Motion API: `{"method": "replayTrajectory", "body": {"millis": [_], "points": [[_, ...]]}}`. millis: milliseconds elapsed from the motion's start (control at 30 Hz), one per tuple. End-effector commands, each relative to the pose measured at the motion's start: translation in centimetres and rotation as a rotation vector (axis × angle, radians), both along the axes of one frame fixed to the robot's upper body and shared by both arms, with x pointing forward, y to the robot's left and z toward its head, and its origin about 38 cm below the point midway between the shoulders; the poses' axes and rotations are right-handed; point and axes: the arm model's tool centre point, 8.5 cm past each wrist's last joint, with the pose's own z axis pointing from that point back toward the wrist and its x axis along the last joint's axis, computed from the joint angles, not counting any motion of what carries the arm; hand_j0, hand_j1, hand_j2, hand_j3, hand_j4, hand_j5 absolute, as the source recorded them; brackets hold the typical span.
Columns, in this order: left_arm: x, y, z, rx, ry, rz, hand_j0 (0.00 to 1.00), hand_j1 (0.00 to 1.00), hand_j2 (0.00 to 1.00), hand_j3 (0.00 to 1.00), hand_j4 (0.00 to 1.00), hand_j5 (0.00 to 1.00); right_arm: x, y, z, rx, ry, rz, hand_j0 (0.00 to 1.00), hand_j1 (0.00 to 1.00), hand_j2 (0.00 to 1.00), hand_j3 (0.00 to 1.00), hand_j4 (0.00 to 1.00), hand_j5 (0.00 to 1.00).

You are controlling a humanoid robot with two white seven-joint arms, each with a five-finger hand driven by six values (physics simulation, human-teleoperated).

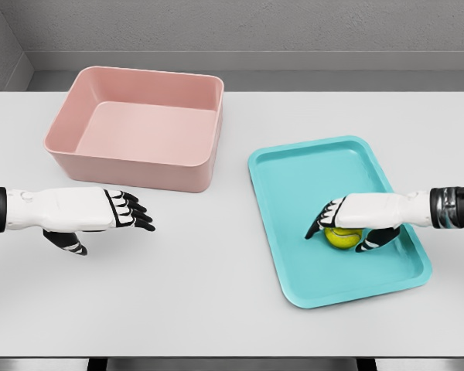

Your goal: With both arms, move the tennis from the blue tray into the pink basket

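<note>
A yellow-green tennis ball [341, 238] lies on the blue tray [294, 174], slightly toward the tray's front. My right hand [342, 229] reaches in from the right and sits over the ball, fingers on its far side and thumb on its near side, closing around it. The ball still rests on the tray floor. An empty pink basket [139, 135] stands at the back left of the table. My left hand [112, 224] hovers over the table in front of the basket, fingers extended and holding nothing.
The white table [216, 294] runs to a front edge at the bottom of the view. The basket and tray stand a short gap apart near the table's middle. A grey wall lies behind.
</note>
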Motion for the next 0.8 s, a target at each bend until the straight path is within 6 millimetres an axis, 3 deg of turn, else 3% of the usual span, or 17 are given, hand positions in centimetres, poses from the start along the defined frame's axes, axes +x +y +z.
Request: {"method": "replayTrajectory", "body": {"millis": [0,167,500,767], "points": [[0.01,0.02,0.05,-0.004,0.002,0.003,1.0,1.0,1.0,1.0,1.0,1.0,0.1,-0.26,-0.05,0.0,0.004,-0.011,0.79,0.79,0.79,0.79,0.79,0.79],[0.01,0.03,0.04,-0.003,0.002,0.003,1.0,1.0,1.0,1.0,1.0,1.0,0.24,-0.56,-0.17,-0.006,0.005,-0.02,0.78,0.78,0.78,0.78,0.78,0.78],[-0.01,0.02,0.0,-0.002,0.003,0.003,1.0,1.0,1.0,1.0,1.0,1.0,0.36,-0.84,-0.3,-0.024,-0.003,-0.022,0.57,0.57,0.57,0.57,0.57,0.57],[-0.11,0.09,-0.24,-0.002,0.01,0.005,1.0,1.0,1.0,1.0,1.0,1.0,0.7,-1.02,0.08,-0.028,-0.014,-0.028,0.51,0.51,0.51,0.51,0.51,0.51]]}}
